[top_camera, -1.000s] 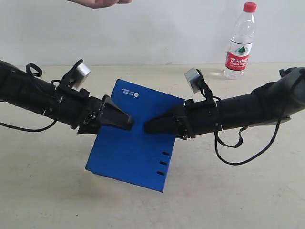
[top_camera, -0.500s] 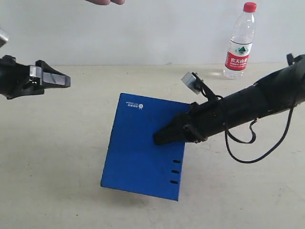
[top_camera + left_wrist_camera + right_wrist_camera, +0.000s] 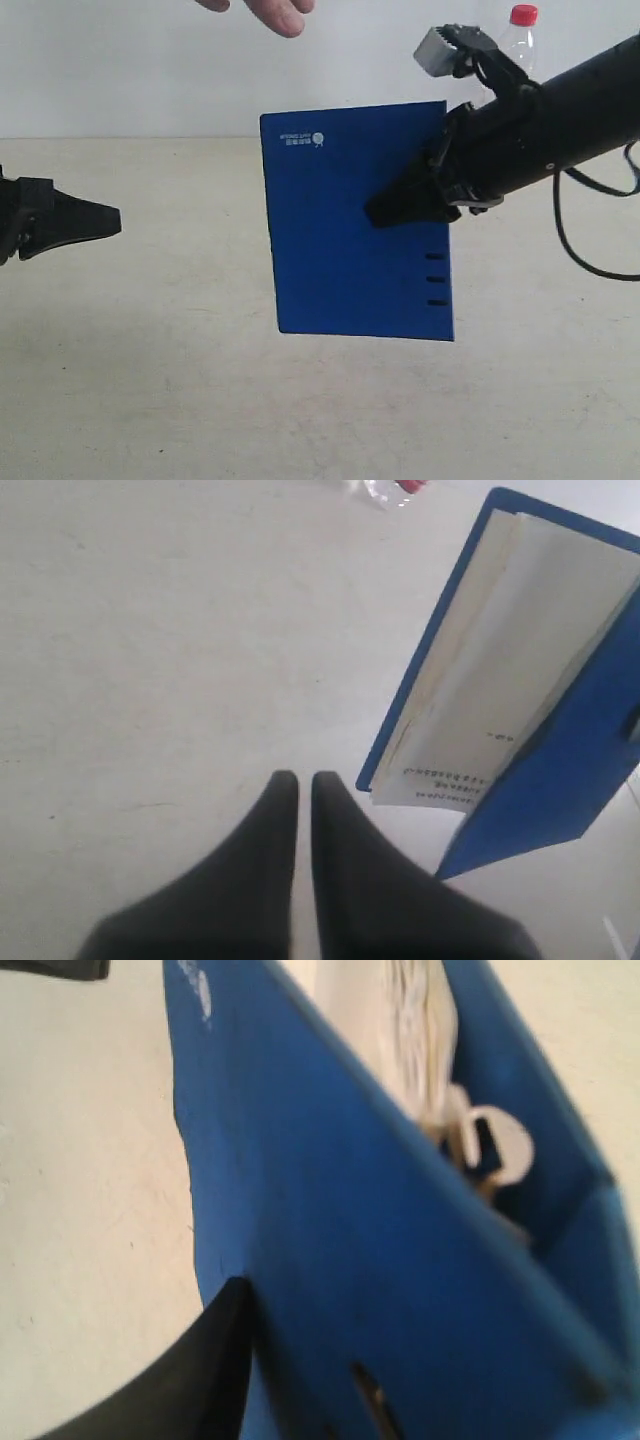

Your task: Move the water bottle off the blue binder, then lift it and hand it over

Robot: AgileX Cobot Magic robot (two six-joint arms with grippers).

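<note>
The blue binder (image 3: 350,225) hangs upright in the air, off the table, with my right gripper (image 3: 385,212) shut on its ring-hole edge. In the right wrist view one dark finger (image 3: 215,1360) lies against the binder's cover (image 3: 330,1210); the other finger is hidden behind it. White pages show inside the binder (image 3: 560,710) in the left wrist view. The water bottle (image 3: 522,18) stands at the back right, mostly hidden behind my right arm; only its red cap and neck show. Far to the left my left gripper (image 3: 110,218) is shut and holds nothing.
A person's hand (image 3: 272,12) reaches in from the top edge above the binder. The beige table (image 3: 150,380) spreads beneath and between the arms. A white wall stands behind it.
My right gripper has lifted the binder off the table and swung it upright. My left gripper let go of it, pulled back to the left and rose higher. The hand came further in.
</note>
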